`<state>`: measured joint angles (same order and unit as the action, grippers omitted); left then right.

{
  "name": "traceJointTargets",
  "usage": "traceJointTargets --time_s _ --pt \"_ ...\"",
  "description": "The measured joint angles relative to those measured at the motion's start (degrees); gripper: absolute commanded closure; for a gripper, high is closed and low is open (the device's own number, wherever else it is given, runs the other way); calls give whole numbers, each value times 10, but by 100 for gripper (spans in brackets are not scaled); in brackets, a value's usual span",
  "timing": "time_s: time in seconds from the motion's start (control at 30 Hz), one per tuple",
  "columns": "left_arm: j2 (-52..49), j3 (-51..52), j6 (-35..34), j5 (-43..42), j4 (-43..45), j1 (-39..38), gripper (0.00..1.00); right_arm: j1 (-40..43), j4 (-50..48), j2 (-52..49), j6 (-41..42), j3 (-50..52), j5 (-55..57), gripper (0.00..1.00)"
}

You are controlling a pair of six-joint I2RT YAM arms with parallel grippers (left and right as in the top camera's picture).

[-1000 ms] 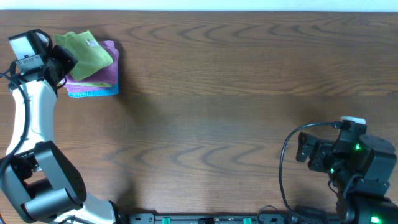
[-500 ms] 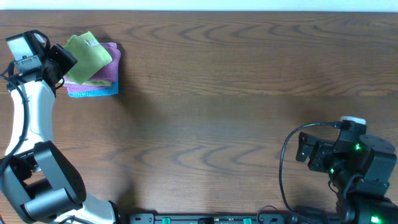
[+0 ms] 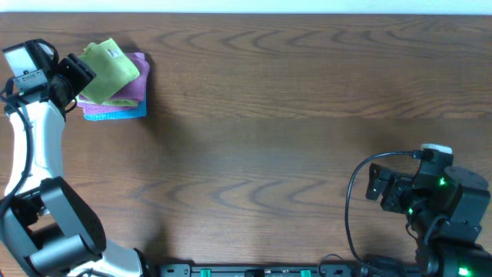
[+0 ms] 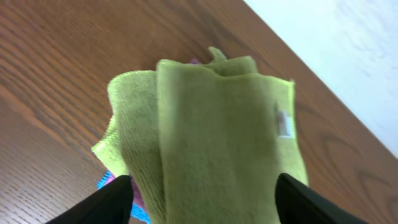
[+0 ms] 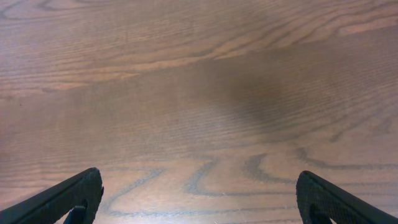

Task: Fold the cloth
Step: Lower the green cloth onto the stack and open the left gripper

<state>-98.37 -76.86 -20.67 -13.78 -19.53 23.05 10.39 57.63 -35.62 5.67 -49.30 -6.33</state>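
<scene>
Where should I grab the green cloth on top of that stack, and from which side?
Take the green cloth by its near edge, coming in from the stack's left, where the left gripper is open above it. It lies topmost and folded thick, so pinch shallow to miss the pink-purple cloth under it.

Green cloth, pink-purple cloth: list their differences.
The green cloth lies on top; the pink-purple cloth beneath. The green cloth sits askew; the pink-purple cloth flatter. A white tag shows on the green cloth, none on the pink-purple. Both are folded, piled together.
</scene>
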Motion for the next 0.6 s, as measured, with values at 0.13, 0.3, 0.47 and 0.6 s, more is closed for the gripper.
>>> traceJointTargets --time_s 0.13,0.3,0.47,0.6 --pt "45 0 16 -17 -9 -6 5 0 0 0 0 0 0 1" --pt "123 0 21 -66 -13 -29 5 0 0 0 0 0 0 1" --pt "180 0 15 -107 -13 -44 5 0 0 0 0 0 0 1" --pt "214 0 10 -136 -18 -44 1 0 0 0 0 0 0 1"
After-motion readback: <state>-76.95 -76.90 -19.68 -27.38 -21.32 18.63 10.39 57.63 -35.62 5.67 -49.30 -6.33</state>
